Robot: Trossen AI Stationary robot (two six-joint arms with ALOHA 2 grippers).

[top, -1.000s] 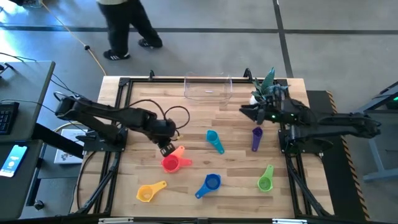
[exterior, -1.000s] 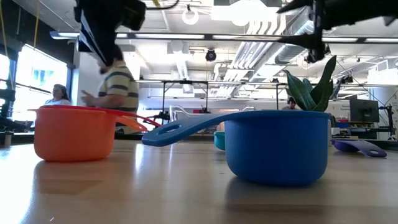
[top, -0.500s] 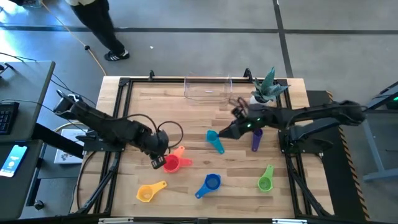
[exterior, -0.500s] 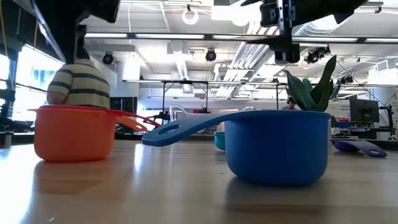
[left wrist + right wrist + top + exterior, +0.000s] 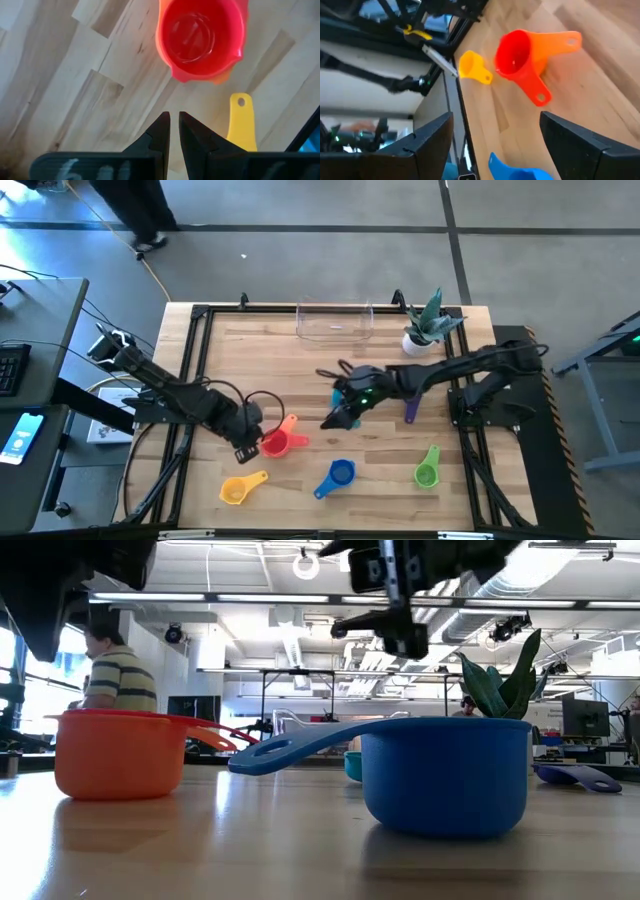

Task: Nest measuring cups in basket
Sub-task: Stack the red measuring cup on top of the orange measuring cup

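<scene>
Two cups, a red cup (image 5: 273, 443) sitting inside an orange cup (image 5: 288, 424), lay nested just left of centre in the high view, their flat handles splayed toward the right and the upper right. The left gripper (image 5: 243, 450) stood just beside them on the picture's left, nearer than any other tool, its fingers pressed almost together on nothing, as the left wrist view showed over bare wood with the red bowl straight ahead. The right gripper (image 5: 333, 418) reached in from the picture's right, jaws spread wide and empty, hanging over the spot at centre where a teal cup would lie; that cup was hidden beneath it. The remaining cups looked like smooth, glossy moulded plastic with round bowls: the yellow cup (image 5: 237, 489) lower left, the blue cup (image 5: 338, 475) lower centre, the green cup (image 5: 427, 469) lower right, the purple cup (image 5: 411, 408) right of centre. The basket (image 5: 334, 322), clear and low-walled, stood empty at the upper centre on the pale wooden table (image 5: 300, 370), well apart from every cup.
</scene>
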